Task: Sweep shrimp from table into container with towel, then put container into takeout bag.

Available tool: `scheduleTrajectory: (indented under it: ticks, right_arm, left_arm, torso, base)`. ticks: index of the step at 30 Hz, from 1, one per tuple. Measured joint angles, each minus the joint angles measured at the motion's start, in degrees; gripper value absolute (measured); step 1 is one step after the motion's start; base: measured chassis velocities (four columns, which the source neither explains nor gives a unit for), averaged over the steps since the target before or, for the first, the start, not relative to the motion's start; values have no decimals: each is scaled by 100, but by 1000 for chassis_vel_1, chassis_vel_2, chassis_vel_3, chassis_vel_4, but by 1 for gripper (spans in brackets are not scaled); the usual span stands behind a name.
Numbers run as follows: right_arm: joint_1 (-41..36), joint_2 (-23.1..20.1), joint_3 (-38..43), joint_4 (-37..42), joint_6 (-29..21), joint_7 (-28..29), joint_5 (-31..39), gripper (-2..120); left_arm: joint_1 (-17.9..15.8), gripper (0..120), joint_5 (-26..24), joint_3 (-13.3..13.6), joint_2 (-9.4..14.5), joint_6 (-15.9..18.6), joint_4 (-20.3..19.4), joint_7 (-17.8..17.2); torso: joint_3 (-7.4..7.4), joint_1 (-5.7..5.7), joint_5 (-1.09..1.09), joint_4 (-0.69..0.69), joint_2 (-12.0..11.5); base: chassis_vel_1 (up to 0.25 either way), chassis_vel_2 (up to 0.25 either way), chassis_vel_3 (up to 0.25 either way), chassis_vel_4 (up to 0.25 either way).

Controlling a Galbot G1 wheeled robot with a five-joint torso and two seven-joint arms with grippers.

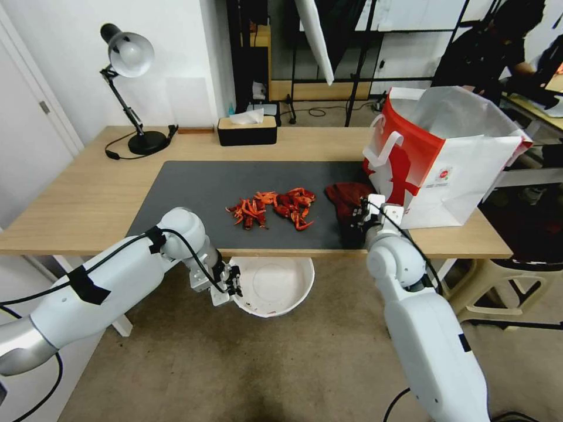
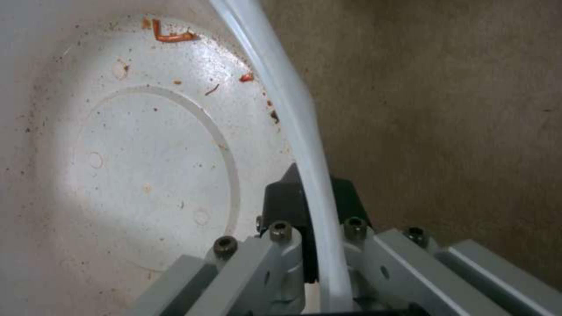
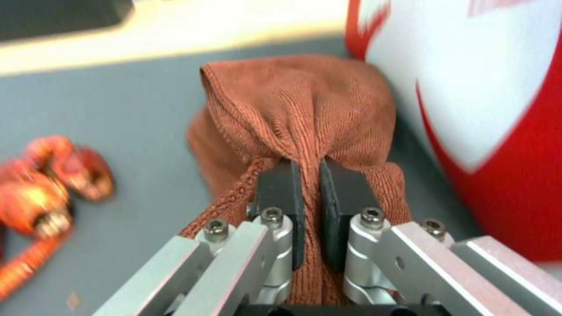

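Note:
The shrimp lie in a loose red-orange heap on the dark mat of the table. Just below the table's front edge, the white container is held by its rim, with my left gripper shut on it; the rim runs between the pads, and a few red scraps lie inside the container. My right gripper is shut on the rust-red towel, bunched on the mat to the right of the shrimp. The pads pinch a fold of the towel. The takeout bag stands open just beside the towel.
A black desk lamp and a black tissue box stand at the table's back edge. The takeout bag is very close to my right gripper. Carpet floor lies under the container. A person is in the room behind, far right.

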Motion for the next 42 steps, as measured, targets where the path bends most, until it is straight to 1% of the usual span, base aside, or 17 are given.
scheduleTrajectory:
  ticks: [1, 2, 4, 5, 7, 8, 9, 11, 12, 15, 16, 18, 19, 23, 28, 35, 42]
  right_arm:
    - [32, -76, 8, 6, 122, -144, 10, 4]
    - [32, -76, 8, 6, 122, -144, 10, 4]
    - [106, -212, 20, 0, 415, -445, 6, 4]
    - [106, -212, 20, 0, 415, -445, 6, 4]
    - [229, -377, 8, -91, 660, -822, -8, 4]
    - [229, -377, 8, -91, 660, -822, -8, 4]
    - [282, -436, -9, -143, 724, -947, -32, 4]
    - [479, -616, -105, -383, 901, -1354, -140, 4]
    - [479, -616, -105, -383, 901, -1354, -140, 4]
    - [798, -772, -332, -766, 1037, -1749, -206, 4]
    - [798, -772, -332, -766, 1037, -1749, -206, 4]
    - [1043, -789, -526, -1051, 1060, -1895, -209, 4]
    - [1043, -789, -526, -1051, 1060, -1895, -209, 4]
    - [1300, -708, -814, -1462, 993, -1972, -201, 4]
    - [1290, -605, -939, -1598, 854, -1970, -204, 4]
    - [1136, -602, -1034, -1475, 718, -2038, -178, 4]
    - [857, -679, -1215, -1053, 483, -1970, 48, 4]
  left_arm:
    - [-12, 0, 0, -1, -12, -2, 13, -13]
    - [-12, 0, 0, -1, -12, -2, 13, -13]
    - [-42, 0, 0, -2, -31, -9, 34, -37]
    - [-42, 0, 0, -2, -31, -9, 34, -37]
    - [-70, 0, 1, -1, -37, -18, 47, -45]
    - [-70, 0, 1, -1, -37, -18, 47, -45]
    - [-77, 0, 2, 0, -37, -22, 49, -47]
    - [-85, 0, 3, 1, -24, -28, 50, -59]
    - [-85, 0, 3, 1, -24, -28, 50, -59]
    - [-87, 0, 4, 1, -6, -33, 50, -71]
    - [-87, 0, 4, 1, -6, -33, 50, -71]
    - [-65, 0, 12, -20, -5, -51, 62, -89]
    - [-65, 0, 12, -20, -5, -51, 62, -89]
    - [5, 0, 105, -87, -2, -108, 69, -125]
    - [102, 0, 172, -161, 2, -143, 59, -155]
    - [124, 0, 218, -209, 12, -199, 68, -191]
    - [99, 0, 223, -189, 7, -204, 76, -194]
  torso:
    - [0, 0, 0, 0, 0]
    - [0, 0, 0, 0, 0]
    - [0, 0, 0, -1, 0]
    - [0, 0, 0, -1, 0]
    - [0, 0, 0, 0, 0]
    - [0, 0, 0, 0, 0]
    - [0, 0, 0, 0, 0]
    - [0, 0, 1, -1, 0]
    - [0, 0, 1, -1, 0]
    - [0, 0, -1, 0, 0]
    - [0, 0, -1, 0, 0]
    - [0, 0, -1, 0, 0]
    - [0, 0, -1, 0, 0]
    - [0, 0, -1, 1, 0]
    - [0, 0, -2, 1, 0]
    - [0, -1, -1, 0, 0]
    - [-1, -1, -1, -1, 0]
  base:
    - [0, 0, 0, 0]
    - [0, 0, 0, 0]
    - [0, 0, 0, 0]
    - [0, 0, 0, 0]
    - [0, 0, 0, 0]
    - [0, 0, 0, 0]
    - [0, 0, 0, 0]
    - [0, 0, 0, 0]
    - [0, 0, 0, 0]
    - [0, 0, 0, 0]
    - [0, 0, 0, 0]
    - [0, 0, 0, 0]
    - [0, 0, 0, 0]
    - [0, 0, 0, 0]
    - [0, 0, 0, 0]
    - [0, 0, 0, 0]
    - [0, 0, 0, 0]
